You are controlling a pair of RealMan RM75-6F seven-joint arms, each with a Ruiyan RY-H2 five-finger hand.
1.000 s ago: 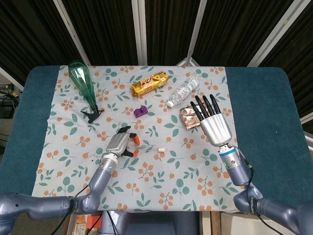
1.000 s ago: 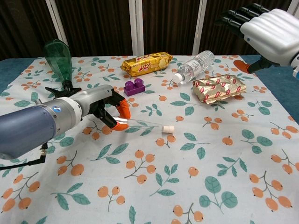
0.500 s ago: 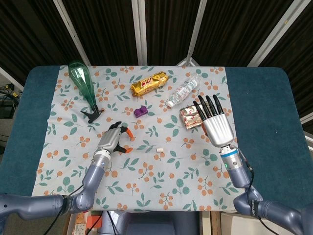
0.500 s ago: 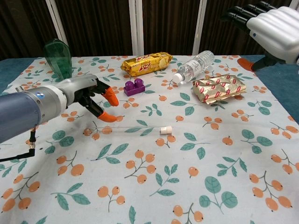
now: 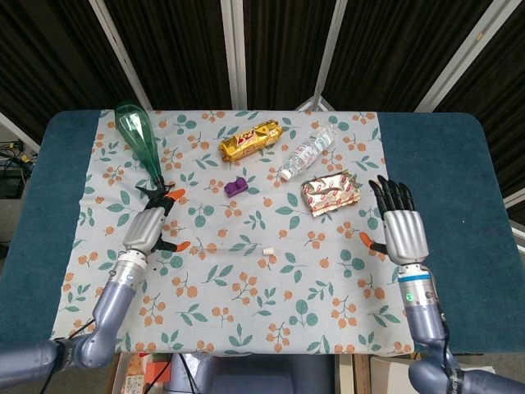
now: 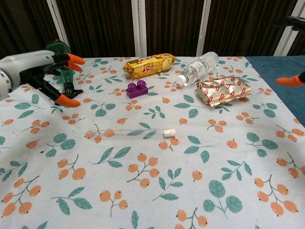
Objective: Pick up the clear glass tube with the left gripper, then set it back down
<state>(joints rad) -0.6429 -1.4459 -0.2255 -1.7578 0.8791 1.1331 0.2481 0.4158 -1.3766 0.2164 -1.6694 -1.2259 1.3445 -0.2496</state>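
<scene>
The clear glass tube (image 5: 234,246) (image 6: 133,133) lies flat on the floral cloth, its white cap (image 6: 170,132) pointing right. Nothing touches it. My left hand (image 5: 148,228) (image 6: 38,67) hovers to the left of the tube and well apart from it, fingers spread, orange tips showing, holding nothing. My right hand (image 5: 402,230) hangs over the cloth's right edge with fingers straight and apart, empty. In the chest view only its orange thumb tip (image 6: 289,80) and dark fingers show at the right border.
A green glass bottle (image 5: 139,144) (image 6: 59,57) lies just behind the left hand. At the back are a gold biscuit packet (image 5: 250,139), a water bottle (image 5: 308,152), a purple brick (image 5: 236,186) and a foil packet (image 5: 328,193). Blue table (image 5: 443,164) flanks the cloth.
The left hand let go of the tube, which now lies on the cloth, and drew back to the left. The right hand pulled away to the right and nearer me.
</scene>
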